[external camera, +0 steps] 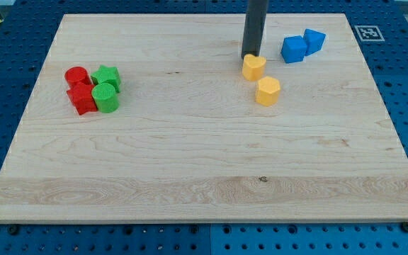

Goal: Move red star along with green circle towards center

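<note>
The red star (82, 99) and green circle (106, 98) sit touching, side by side, near the board's (190, 163) left edge — part of a tight cluster with a red circle (76, 75) and green star (107, 76) just above them. My tip (250, 57) is well apart at the view's top, touching a yellow block (253, 67). No readable writing — only a black-and-white marker (365, 32) at the top right corner.

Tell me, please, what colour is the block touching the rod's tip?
Yellow: the yellow block at my tip, camera view.

Bright, even light; soft short shadows; sharp focus.
</note>
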